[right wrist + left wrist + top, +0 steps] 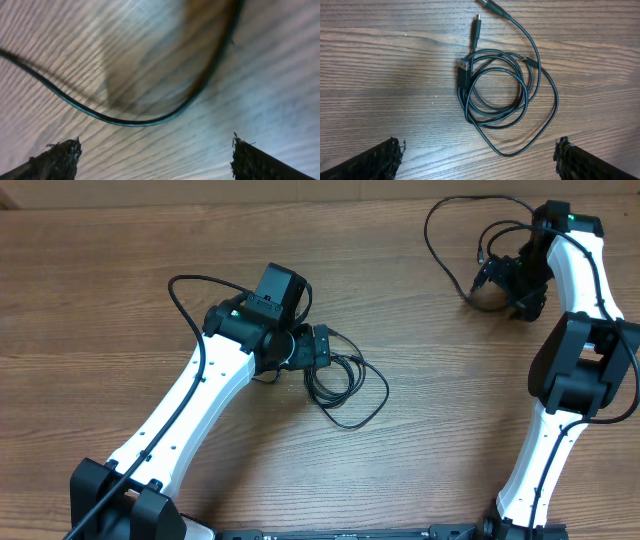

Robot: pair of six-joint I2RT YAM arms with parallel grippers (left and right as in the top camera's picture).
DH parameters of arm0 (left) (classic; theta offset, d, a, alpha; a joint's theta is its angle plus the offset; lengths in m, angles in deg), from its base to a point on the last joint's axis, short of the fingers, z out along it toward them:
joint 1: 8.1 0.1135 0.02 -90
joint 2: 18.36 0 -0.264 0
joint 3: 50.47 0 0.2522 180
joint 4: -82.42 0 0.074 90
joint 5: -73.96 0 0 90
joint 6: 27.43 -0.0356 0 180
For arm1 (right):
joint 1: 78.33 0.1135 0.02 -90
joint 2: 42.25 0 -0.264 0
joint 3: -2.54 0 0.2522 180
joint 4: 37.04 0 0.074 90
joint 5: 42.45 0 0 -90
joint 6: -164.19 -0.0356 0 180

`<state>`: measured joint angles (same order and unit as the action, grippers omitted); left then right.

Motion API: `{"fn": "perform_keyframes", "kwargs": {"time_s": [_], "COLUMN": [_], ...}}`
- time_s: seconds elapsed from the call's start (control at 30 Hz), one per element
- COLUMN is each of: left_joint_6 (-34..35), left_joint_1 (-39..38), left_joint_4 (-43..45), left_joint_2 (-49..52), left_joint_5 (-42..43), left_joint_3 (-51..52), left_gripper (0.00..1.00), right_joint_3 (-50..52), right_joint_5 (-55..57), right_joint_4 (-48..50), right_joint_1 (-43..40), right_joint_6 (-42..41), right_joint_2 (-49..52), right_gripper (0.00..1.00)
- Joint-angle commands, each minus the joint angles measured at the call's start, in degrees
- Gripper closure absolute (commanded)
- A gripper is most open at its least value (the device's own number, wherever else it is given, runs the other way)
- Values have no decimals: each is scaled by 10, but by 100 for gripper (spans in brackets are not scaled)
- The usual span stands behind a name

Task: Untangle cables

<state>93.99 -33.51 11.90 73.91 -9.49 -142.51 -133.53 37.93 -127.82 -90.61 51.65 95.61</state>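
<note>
While the wooden table (120, 270) spans the scene, the left gripper (479, 152) hovers with fingers spread wide over the coiled cables (463, 82) near the centre, and the right gripper (156, 150), fingers likewise spread, hangs close over one loose cable (135, 122) at the far right

Coiled cables (524, 97) lie on the bench (100, 260) near its centre, just right of the left gripper (322, 348). A looping cable (428, 235) lies at the far right, beside the right gripper (497, 277).
</note>
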Motion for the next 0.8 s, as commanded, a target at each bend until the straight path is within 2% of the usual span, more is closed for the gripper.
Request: {"fn": "perform_keyframes", "kwargs": {"time_s": [0.0, 0.23, 0.33, 0.53, 0.77], "left_joint_6": [3, 3, 3, 3, 3], "left_joint_1": [3, 3, 3, 3, 3], "left_joint_4": [0, 0, 0, 0, 0], "left_joint_2": [0, 0, 0, 0, 0], "left_joint_5": [-8, -8, -8, -8, -8], "left_joint_3": [1, 1, 1, 1, 1], "left_gripper": [0, 0, 0, 0, 0], "right_joint_3": [-14, -11, 9, 51, 70], "right_joint_5": [17, 129, 128, 125, 119], "right_joint_4": [-10, -4, 17, 47, 70], "right_joint_1": [2, 7, 8, 10, 10], "right_joint_6": [-159, -369, -377, -377, -377], "right_joint_2": [-2, -2, -2, -2, -1], "right_gripper": [6, 5, 7, 23, 33]}}
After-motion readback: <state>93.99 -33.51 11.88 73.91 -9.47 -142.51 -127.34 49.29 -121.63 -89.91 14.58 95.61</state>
